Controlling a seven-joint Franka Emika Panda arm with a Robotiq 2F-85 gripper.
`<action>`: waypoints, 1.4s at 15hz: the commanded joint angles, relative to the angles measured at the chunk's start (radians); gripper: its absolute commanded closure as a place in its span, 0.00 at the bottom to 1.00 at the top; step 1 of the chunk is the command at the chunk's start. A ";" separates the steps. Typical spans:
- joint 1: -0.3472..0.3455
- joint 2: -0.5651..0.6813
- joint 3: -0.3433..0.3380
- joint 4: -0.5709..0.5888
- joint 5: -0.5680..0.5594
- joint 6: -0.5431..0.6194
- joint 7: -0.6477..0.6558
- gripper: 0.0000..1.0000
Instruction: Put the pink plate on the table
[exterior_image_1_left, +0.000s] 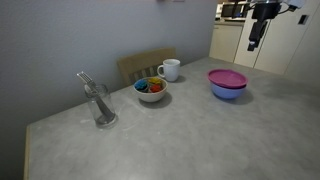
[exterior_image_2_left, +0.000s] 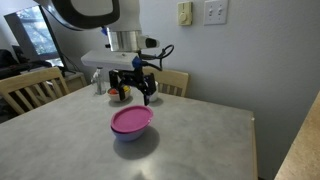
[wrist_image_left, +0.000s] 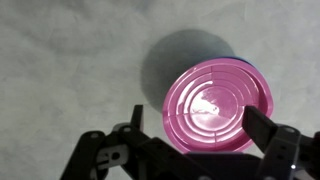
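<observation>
Task not yet begun: pink plate is resting atop blue bowl nr far corner of table; gripper is being held above, fingers wide, nothing gripped; pick + set-down being awaited

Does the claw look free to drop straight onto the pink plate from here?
Likely yes: the claw hangs open above the pink plate, which sits on the blue bowl, nothing between them.

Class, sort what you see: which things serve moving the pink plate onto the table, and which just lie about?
Job: round magenta-pink plastic plate; lavender-blue bowl beneath it; speckled grey tabletop; open robot gripper.
Lying about: white bowl of colourful contents; white mug; clear glass holding a utensil; wooden chair.
</observation>
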 joint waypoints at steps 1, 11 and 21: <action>-0.019 0.059 0.022 0.029 -0.060 0.093 0.024 0.00; -0.085 0.262 0.100 0.187 -0.024 0.151 0.001 0.00; -0.142 0.384 0.164 0.321 -0.017 0.046 -0.034 0.00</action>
